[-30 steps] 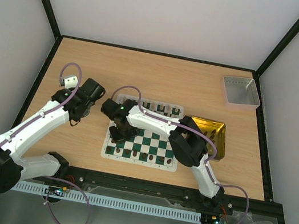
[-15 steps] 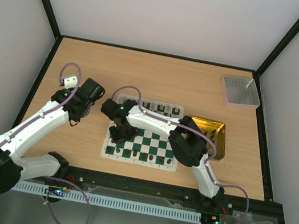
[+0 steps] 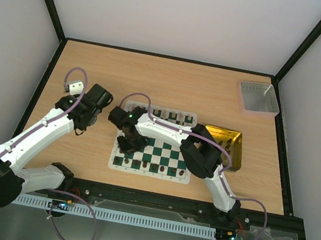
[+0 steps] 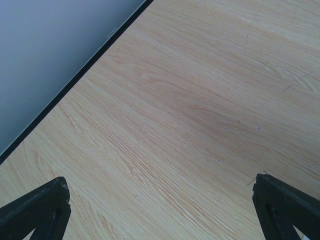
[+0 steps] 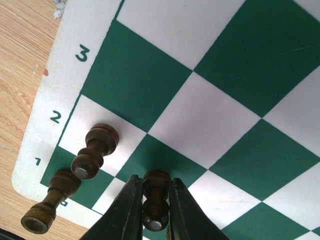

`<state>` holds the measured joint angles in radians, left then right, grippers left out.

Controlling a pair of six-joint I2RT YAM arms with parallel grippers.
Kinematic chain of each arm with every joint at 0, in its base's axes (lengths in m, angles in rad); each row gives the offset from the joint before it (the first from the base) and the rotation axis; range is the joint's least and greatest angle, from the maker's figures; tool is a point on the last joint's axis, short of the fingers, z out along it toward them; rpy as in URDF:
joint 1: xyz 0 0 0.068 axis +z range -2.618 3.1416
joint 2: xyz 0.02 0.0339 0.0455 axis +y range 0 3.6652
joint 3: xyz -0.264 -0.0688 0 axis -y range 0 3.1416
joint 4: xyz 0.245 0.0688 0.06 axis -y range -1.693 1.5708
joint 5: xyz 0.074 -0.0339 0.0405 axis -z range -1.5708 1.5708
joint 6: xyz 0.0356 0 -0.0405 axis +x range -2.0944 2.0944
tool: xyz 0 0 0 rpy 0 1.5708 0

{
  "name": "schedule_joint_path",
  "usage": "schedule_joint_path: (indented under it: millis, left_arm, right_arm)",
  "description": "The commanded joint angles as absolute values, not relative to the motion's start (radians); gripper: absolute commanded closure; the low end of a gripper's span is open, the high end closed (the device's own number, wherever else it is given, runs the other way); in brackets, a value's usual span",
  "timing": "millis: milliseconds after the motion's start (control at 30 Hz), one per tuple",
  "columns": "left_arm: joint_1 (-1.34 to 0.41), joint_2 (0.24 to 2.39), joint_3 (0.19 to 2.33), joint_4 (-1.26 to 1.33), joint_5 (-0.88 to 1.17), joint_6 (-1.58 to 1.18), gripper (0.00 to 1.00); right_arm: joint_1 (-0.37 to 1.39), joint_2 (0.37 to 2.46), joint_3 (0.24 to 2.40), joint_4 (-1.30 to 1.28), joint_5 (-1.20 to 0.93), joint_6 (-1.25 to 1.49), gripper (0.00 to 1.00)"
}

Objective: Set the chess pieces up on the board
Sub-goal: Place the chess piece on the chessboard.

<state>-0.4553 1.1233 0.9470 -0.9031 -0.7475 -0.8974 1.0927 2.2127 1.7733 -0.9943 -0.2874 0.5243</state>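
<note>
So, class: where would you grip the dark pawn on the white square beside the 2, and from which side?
Probably take the dark pawn at the narrow neck under its round head, coming straight down. It stands upright on a wider base, and a corner rook stands close beside it, so a sideways approach risks a knock.

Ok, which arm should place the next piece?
Right. The right tool grips a dark pawn on the board; the left tool hangs open over the table, off the board.
</note>
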Motion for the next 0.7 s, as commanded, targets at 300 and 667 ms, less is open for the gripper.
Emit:
schedule_joint_path:
  millis: [300,667]
  left_arm:
    - [-0.466,1.112,0.95,-0.906,-0.758,-0.887,0.01]
    - [-0.468,1.114,0.95,-0.904,-0.758,-0.885,0.01]
  right_arm:
    - [1.098,2.232,1.767,-1.028,-0.291,0.523,0.74]
    - [1.092,2.195,1.795,-1.044,-0.195,0.539,0.71]
